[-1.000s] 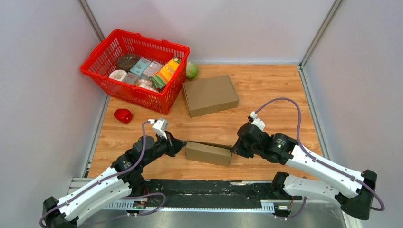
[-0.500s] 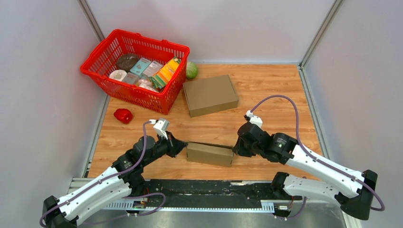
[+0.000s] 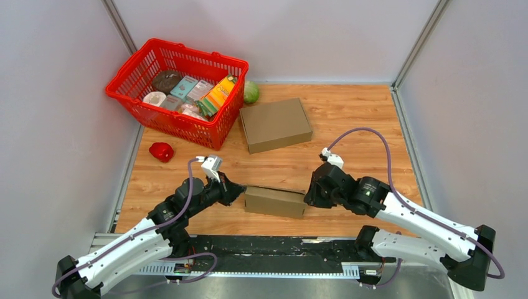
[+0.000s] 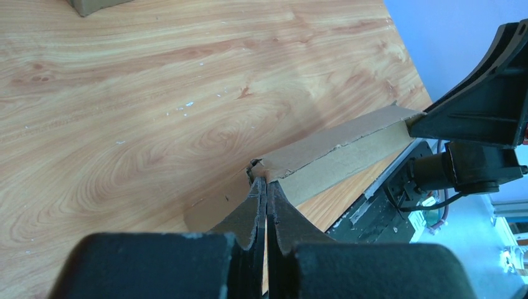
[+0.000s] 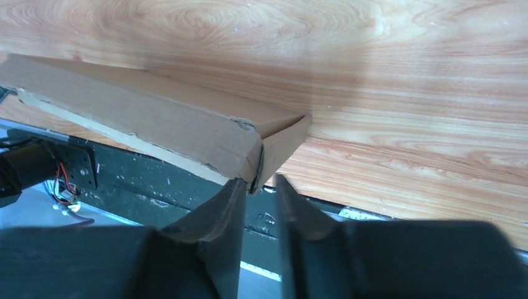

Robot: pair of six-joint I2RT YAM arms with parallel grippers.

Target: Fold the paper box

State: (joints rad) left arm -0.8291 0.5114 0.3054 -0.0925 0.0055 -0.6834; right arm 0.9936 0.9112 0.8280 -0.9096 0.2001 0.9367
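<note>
Your paper box (image 3: 274, 201) stands on its long edge between the two claws, close to the near edge of the table (image 3: 355, 124), with one short end at each claw.

The left claw (image 3: 241, 192) is at the box's left end with its fingers (image 4: 246, 218) pressed fully together and their tips against the box corner. You cannot tell from the wrist view whether a flap of card is pinched between them. The right claw (image 3: 306, 198) is at the opposite end, its fingers (image 5: 218, 212) parted by a narrow gap. The box's corner edge sits right at the mouth of that gap, not clamped.

Beyond both claws, farther up the table, a second, larger cardboard box (image 3: 275, 124) lies flat, well apart from yours. Beyond and outboard of the left claw sits a red pepper (image 3: 161, 151). Farther on is a red basket (image 3: 187, 132) filled with groceries, with a green vegetable (image 3: 251, 92) just past its corner.

Behind both claws, just beside the box's near side, the wood ends at a black rail (image 3: 280, 249). Bare wood stretches beyond the right claw, out to the back and side walls.
</note>
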